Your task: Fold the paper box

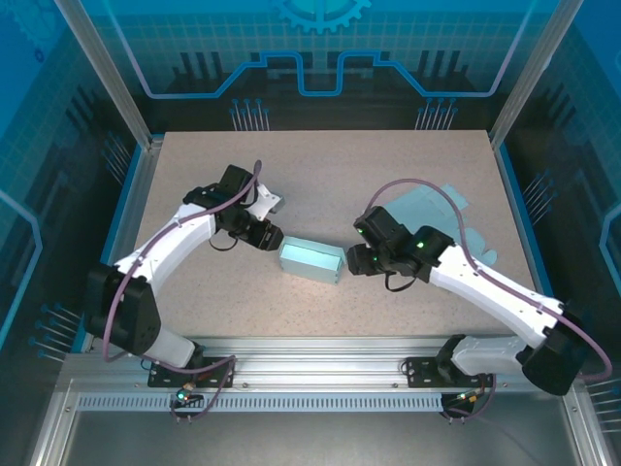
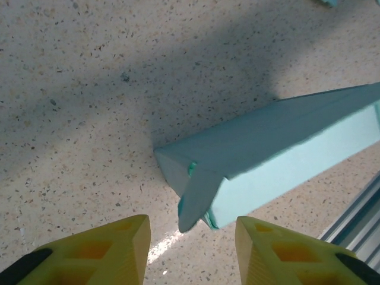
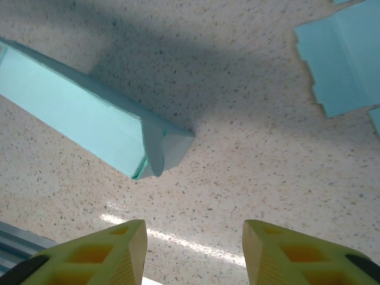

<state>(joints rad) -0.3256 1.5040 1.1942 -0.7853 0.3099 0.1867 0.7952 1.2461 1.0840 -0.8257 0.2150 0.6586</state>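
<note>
The light teal paper box (image 1: 310,259) stands in the middle of the table, folded into a long box shape. My left gripper (image 1: 271,236) sits just off its left end and my right gripper (image 1: 355,258) just off its right end. In the left wrist view the box (image 2: 285,148) has a loose end flap (image 2: 199,196) hanging down toward my open left gripper (image 2: 191,237), untouched by the yellow fingers (image 2: 119,249). In the right wrist view the box's (image 3: 77,119) other end has a small flap (image 3: 154,148) sticking out, well ahead of my open right gripper (image 3: 193,237).
A flat teal paper sheet (image 1: 441,209) lies on the table at the right, partly under the right arm, and its notched edge (image 3: 344,59) appears in the right wrist view. Metal rails (image 1: 310,374) run along the near table edge.
</note>
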